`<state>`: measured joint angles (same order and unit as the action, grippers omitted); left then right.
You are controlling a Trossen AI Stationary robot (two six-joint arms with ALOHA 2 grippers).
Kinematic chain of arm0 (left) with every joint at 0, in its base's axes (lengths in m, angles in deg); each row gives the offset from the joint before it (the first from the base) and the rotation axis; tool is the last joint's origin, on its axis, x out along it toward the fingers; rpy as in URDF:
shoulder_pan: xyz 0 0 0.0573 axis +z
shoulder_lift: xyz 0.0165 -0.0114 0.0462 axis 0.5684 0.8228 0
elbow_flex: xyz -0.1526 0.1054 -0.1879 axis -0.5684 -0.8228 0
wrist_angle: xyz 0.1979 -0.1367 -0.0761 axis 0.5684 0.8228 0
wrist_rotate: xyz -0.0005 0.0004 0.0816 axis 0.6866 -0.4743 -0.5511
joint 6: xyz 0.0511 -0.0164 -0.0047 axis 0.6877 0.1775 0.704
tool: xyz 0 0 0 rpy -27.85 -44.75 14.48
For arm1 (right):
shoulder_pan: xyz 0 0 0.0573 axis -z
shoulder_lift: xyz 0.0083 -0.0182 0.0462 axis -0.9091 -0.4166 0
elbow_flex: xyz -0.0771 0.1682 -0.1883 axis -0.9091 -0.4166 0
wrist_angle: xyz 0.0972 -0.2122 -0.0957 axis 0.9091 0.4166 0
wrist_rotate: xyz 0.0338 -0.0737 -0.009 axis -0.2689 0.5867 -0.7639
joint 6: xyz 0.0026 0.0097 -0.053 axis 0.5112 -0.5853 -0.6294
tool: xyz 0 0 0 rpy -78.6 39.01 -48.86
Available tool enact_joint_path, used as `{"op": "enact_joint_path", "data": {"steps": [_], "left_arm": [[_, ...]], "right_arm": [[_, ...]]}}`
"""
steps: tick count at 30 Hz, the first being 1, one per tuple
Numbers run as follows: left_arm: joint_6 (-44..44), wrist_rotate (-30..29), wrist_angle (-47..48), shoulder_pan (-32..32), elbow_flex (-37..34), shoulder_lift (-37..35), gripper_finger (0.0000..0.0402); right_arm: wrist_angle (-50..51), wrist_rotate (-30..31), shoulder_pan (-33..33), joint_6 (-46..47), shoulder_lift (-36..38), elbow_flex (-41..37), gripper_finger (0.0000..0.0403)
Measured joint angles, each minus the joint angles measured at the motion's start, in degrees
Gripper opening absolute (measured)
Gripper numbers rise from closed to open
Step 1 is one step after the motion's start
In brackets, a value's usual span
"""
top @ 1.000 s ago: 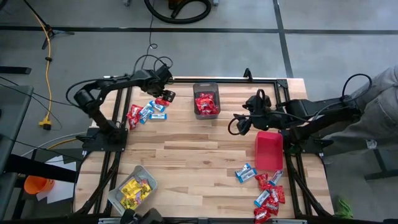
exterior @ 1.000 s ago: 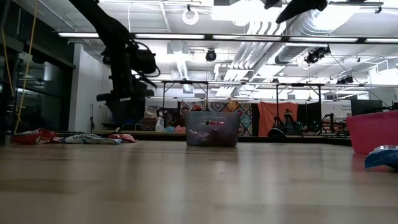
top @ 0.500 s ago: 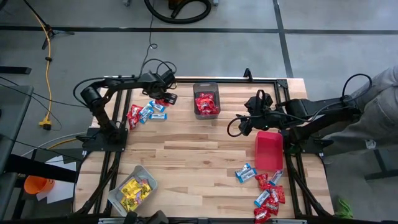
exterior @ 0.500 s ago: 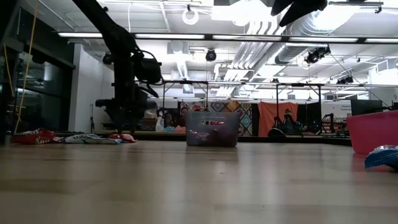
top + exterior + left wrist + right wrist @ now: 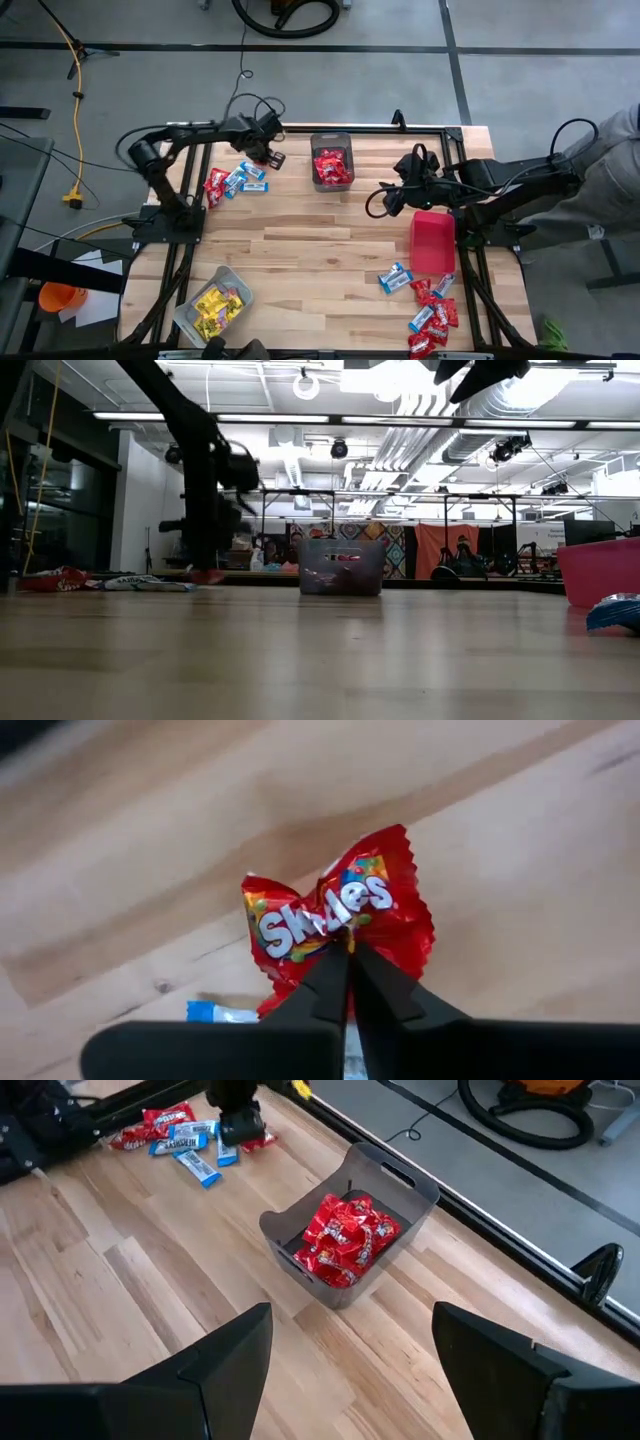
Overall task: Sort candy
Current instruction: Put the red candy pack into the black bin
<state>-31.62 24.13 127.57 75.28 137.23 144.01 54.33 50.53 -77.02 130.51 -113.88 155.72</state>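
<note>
My left gripper [image 5: 268,158] stands at the table's far left, pointing down, shut on a red Skittles candy packet [image 5: 340,910] that lies beside a loose heap of red and blue-and-white candy [image 5: 230,180]. In the low view this gripper [image 5: 208,565] reaches down to the packet [image 5: 208,575] on the table. My right gripper [image 5: 385,200] hangs open above the table's right half, beside the red bin [image 5: 432,240]; nothing is between its fingers [image 5: 230,1360]. My left gripper pinches the red packet at its middle [image 5: 349,930] between its two fingers, coming from above and pointing steeply down. The wrapper is puckered inward at the fingers and flares out on both sides like a bow. Its underside rests on the table.
A dark see-through bin [image 5: 332,160] with red packets stands far centre. A clear grey bin [image 5: 215,302] with yellow packets sits near left. More red and blue-and-white candy [image 5: 430,305] lies near right. A person's leg [image 5: 610,170] shows at the right.
My left gripper has sunk a little toward the table and shut on the red packet, puckering its middle. The packet stays on the table.
</note>
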Motion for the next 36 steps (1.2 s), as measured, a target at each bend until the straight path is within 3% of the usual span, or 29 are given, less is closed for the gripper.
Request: {"op": "enact_joint_path", "data": {"steps": [7,11,14,18,21,26,30,36], "left_arm": [[6.45,6.88,-8.54,-2.77,0.04,-16.41,0.0],[5.25,8.18,-18.43,-8.8,0.06,-23.36,0.0],[4.12,7.03,-26.73,-15.28,0.14,-24.78,0.0],[3.72,1.4,-34.0,-24.5,0.13,-22.49,0.0],[5.33,-3.46,-36.51,-27.66,0.08,-19.5,0.0],[4.81,-5.09,-36.5,-25.22,2.67,-13.52,0.0],[3.26,0.06,-36.66,-22.58,5.27,-7.57,0.0],[-1.19,0.36,-36.31,-21.84,6.01,0.41,0.0004]], "right_arm": [[-0.06,3.19,0.0,2.45,-0.02,0.0,0.0271],[-1.1,6.25,0.0,3.82,-0.02,0.0,0.0271],[-2.52,7.23,0.02,3.7,-0.02,0.0,0.0271],[-2.91,7.73,0.0,3.68,-0.02,0.0,0.0271],[-3.08,7.75,0.0,3.4,-0.02,0.0,0.0271],[-3.06,7.23,0.0,3.24,-0.02,0.0,0.0271],[-3.06,7.22,0.0,3.24,-0.02,0.0,0.0271],[-3.06,7.18,0.0,3.44,-0.02,0.0,0.0271]]}}
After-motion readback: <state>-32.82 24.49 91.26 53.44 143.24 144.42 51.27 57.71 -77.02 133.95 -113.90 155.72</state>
